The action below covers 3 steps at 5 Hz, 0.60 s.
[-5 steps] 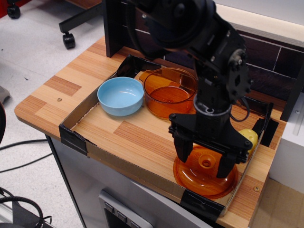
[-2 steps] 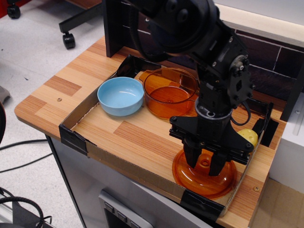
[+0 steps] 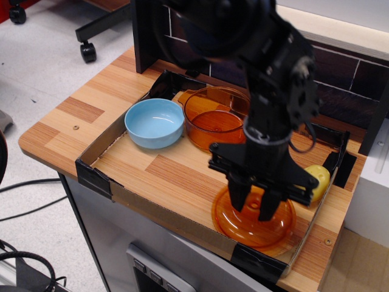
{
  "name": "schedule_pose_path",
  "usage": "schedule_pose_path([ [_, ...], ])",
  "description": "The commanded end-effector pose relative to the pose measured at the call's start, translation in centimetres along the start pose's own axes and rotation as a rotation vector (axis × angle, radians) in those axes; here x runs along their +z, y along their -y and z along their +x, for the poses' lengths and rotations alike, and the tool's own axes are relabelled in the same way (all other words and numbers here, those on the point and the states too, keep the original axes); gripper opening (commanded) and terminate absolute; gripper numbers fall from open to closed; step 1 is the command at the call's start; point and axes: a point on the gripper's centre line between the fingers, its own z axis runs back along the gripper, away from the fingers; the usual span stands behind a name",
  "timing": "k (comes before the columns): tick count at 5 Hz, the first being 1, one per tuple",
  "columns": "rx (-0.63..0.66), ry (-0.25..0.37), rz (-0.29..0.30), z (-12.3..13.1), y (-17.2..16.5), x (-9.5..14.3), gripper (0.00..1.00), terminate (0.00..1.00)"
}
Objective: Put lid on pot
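The amber transparent lid (image 3: 252, 224) is at the front right corner of the tray, with its knob between my fingers. My black gripper (image 3: 250, 205) is shut on the lid's knob from above and holds it slightly raised and shifted left. The amber pot (image 3: 216, 118) stands open at the back of the tray, up and to the left of the gripper, next to the light blue bowl (image 3: 154, 122).
A low cardboard-walled tray (image 3: 97, 173) with black tape corners holds everything on the wooden table. A yellow potato (image 3: 318, 176) lies by the right wall, just behind the lid. A dark brick wall and black post stand behind the tray.
My fingers closed from wide open onto the lid's knob. The gripper and lid have now shifted a little left and the lid has come up slightly.
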Motion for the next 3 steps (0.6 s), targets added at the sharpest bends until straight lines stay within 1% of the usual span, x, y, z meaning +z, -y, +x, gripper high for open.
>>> schedule_pose_path([
  [1, 0.097, 0.065, -0.027, 2.1, -1.4, 6.7, 0.00, 0.00],
  [2, 0.181, 0.082, -0.002, 4.1, -3.1, 7.4, 0.00, 0.00],
  [3, 0.228, 0.070, 0.013, 5.9, -4.5, 6.6, 0.00, 0.00],
])
